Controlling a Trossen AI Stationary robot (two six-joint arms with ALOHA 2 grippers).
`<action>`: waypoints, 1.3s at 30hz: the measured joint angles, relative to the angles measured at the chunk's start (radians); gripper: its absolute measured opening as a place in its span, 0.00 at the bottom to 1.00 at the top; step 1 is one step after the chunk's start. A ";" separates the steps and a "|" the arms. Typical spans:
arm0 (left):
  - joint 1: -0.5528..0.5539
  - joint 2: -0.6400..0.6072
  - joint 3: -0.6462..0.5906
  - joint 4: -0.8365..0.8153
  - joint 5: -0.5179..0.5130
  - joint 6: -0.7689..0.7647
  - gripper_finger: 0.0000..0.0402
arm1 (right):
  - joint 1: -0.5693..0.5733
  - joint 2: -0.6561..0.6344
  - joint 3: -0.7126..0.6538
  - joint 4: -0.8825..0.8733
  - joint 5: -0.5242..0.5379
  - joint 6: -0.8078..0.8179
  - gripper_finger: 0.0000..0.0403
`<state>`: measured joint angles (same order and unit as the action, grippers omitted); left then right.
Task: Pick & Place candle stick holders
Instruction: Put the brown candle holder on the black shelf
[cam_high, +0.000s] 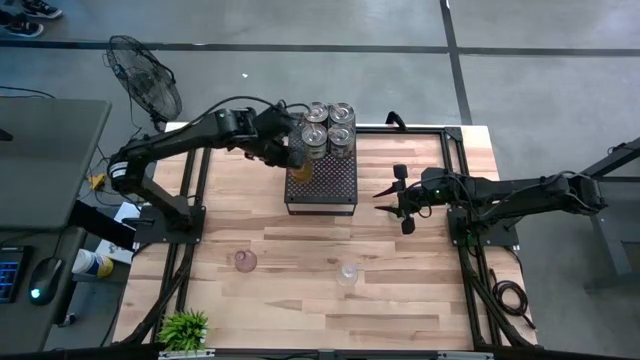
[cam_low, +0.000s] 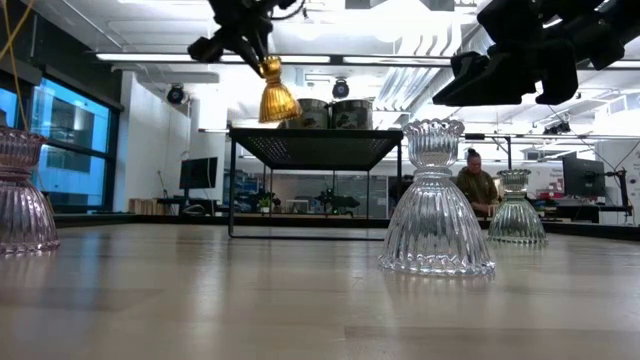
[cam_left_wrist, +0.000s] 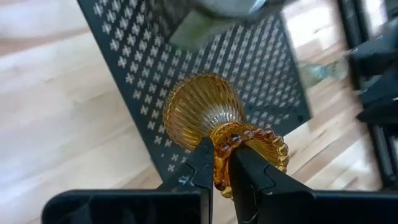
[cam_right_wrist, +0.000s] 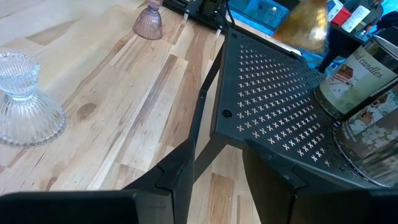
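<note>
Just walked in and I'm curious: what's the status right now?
Left gripper shut on amber ribbed glass holder, above black perforated tray. Right gripper open, waiting beside tray. Tins fill tray's far end.

Left tool clamped — right tool spread.

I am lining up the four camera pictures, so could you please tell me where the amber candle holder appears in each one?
High view: the amber candle holder sits over the black tray, in the left gripper.
Low view: it hangs at upper left of centre, above the tray.
Left wrist view: centre, clamped between the fingers.
Right wrist view: a blurred amber shape at the top.
Shared landmark: the tray.
</note>
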<state>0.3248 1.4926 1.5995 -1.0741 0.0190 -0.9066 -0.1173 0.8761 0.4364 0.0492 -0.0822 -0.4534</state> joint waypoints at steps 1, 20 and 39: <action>0.000 0.009 -0.001 -0.002 0.000 0.000 0.05 | 0.000 0.000 0.000 0.001 0.000 0.000 0.32; 0.042 0.077 -0.001 0.024 0.009 0.056 0.05 | 0.000 0.000 0.000 0.004 0.000 0.001 0.32; 0.043 0.084 -0.001 0.032 -0.007 0.053 0.12 | 0.000 0.000 0.000 0.004 0.000 0.001 0.32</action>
<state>0.3676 1.5768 1.5986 -1.0416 0.0118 -0.8535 -0.1173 0.8761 0.4366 0.0528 -0.0822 -0.4526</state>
